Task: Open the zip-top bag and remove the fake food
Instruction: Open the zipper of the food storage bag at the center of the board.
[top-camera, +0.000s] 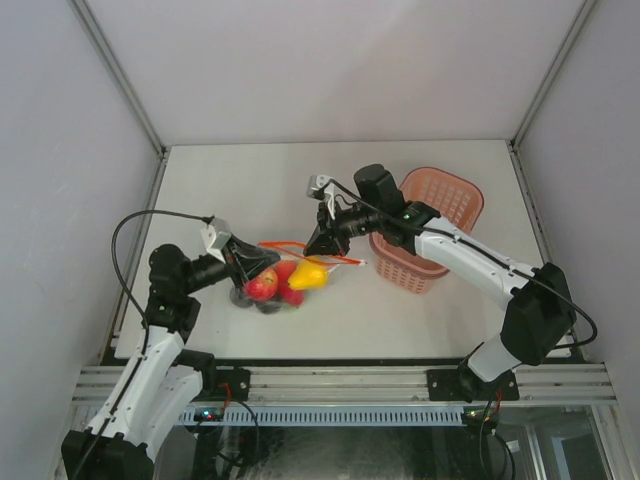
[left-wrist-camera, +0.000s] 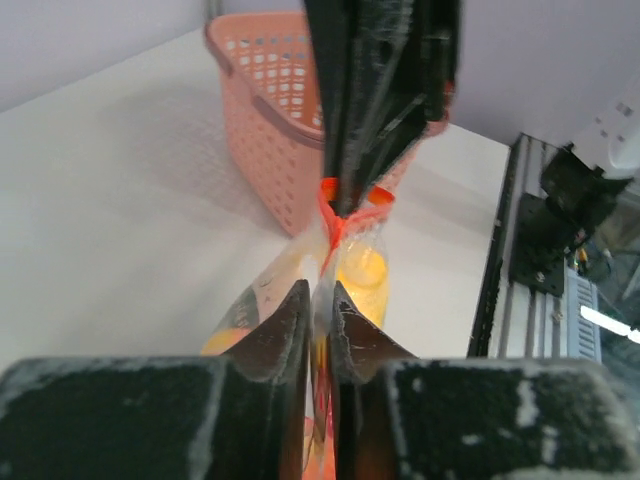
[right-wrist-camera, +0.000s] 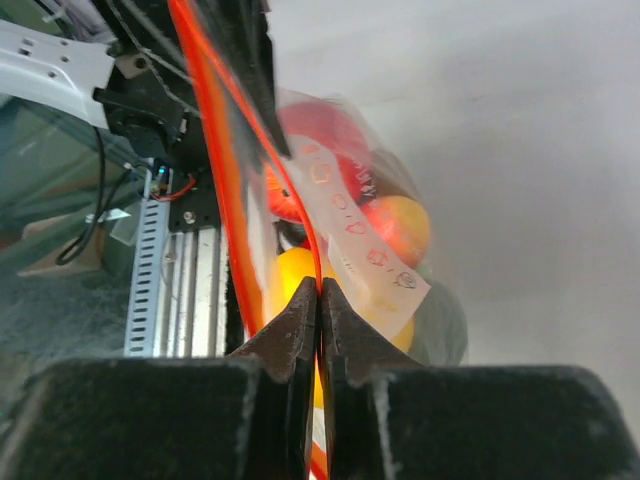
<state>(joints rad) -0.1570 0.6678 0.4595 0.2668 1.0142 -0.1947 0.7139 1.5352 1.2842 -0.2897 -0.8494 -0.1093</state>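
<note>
The zip-top bag (top-camera: 293, 297) hangs low over the table between both arms, its orange-red zip strip (top-camera: 345, 259) stretched along the top. Inside it I see fake food: a yellow piece (top-camera: 308, 277), a red one (top-camera: 262, 287) and darker ones below. My left gripper (top-camera: 268, 262) is shut on the bag's left upper edge; in the left wrist view its jaws (left-wrist-camera: 320, 292) pinch the clear plastic. My right gripper (top-camera: 315, 248) is shut on the strip on the right; the right wrist view shows its jaws (right-wrist-camera: 320, 287) clamped on the orange-red strip (right-wrist-camera: 215, 170).
A pink basket (top-camera: 440, 210) stands just right of the bag, close behind my right arm, and shows in the left wrist view as well (left-wrist-camera: 270, 120). The metal rail (top-camera: 340, 382) runs along the table's near edge. White walls close off the back and sides.
</note>
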